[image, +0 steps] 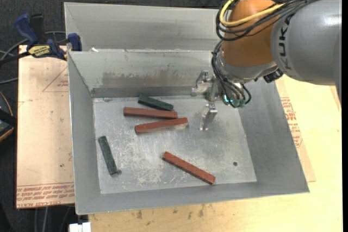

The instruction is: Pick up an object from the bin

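My gripper (205, 123) hangs low over the bin floor, right of centre, with nothing visibly held in it. Its tip is just right of the near end of a red-brown bar (161, 126) that lies almost level across the middle. A second red-brown bar (149, 112) lies just behind that one. A short dark green bar (155, 102) sits behind both, close to the back wall.
Another red-brown bar (188, 167) lies slanted near the front of the bin, below the gripper. A dark green bar (107, 155) lies at the front left. The arm with its orange cover and cables hangs over the bin's right back corner.
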Tool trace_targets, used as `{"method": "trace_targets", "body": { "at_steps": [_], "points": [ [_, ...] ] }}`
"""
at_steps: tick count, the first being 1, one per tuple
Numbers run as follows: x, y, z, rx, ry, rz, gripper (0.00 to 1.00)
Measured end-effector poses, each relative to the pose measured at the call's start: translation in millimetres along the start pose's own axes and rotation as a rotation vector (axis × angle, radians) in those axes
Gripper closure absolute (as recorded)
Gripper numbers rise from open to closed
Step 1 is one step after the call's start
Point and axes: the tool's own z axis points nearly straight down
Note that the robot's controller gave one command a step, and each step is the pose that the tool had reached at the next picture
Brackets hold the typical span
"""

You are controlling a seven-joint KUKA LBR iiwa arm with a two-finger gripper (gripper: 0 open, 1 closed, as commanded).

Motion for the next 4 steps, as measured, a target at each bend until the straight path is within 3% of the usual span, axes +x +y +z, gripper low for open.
{"method": "trace_targets", "body": {
  "at_steps": [1,2,3,4],
  "points": [
    [-1.8,0.0,-4.0,0.0,-0.007,0.0,0.0],
    [-6.3,57.3,87.4,0.001,-0.026,-0.166,1.0],
    [-6.3,57.3,87.4,0.001,-0.026,-0.165,1.0],
    [-8.3,45.3,-32.8,0.001,-0.009,-0.165,1.0]
  ]
}}
